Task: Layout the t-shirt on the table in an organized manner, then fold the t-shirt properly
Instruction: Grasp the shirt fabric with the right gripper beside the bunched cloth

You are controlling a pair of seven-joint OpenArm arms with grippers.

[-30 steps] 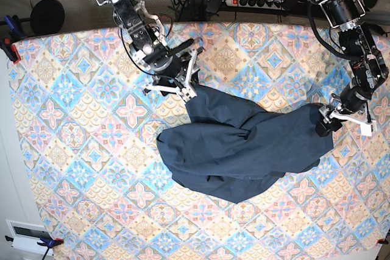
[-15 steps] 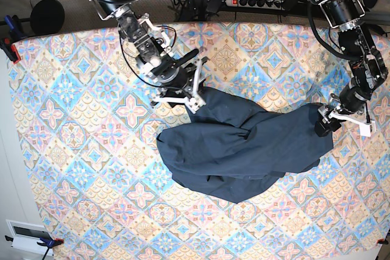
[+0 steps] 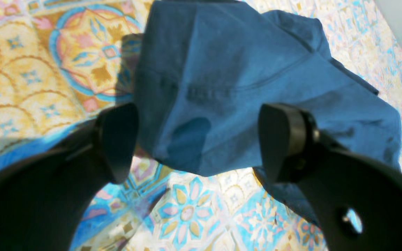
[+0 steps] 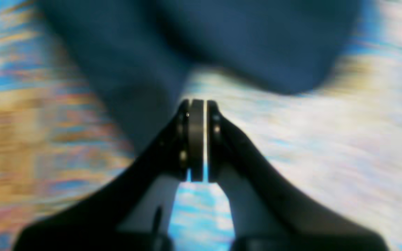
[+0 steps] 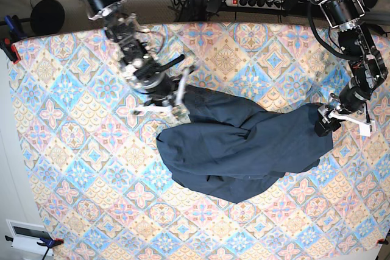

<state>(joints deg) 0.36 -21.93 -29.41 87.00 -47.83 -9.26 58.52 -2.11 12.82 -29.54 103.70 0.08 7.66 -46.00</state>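
A dark navy t-shirt point(image 5: 241, 147) lies crumpled in a loose heap near the middle of the table point(image 5: 73, 168), which is covered with a cloth of pink, light blue and cream diamond tiles. The shirt is not spread out; its folds overlap, and its sleeves and collar cannot be picked out from above. The left gripper point(image 3: 197, 139) hovers at the heap's edge on the right of the overhead view, its two dark jaws spread wide with a fold of blue cloth visible between and beyond them, and it holds nothing. The right gripper point(image 4: 197, 139) sits at the shirt's upper corner on the left of the overhead view, its jaws pressed almost together; its own camera view is blurred, and no cloth shows between the pads, so it appears to grip nothing. The fabric looks light, soft and limp, likely to sag and bunch when lifted rather than keep its shape. It is neither fragile nor slippery. Good places to pinch it would be outer hems or shoulder seams, taken at two well-separated points so the cloth can be pulled flat.
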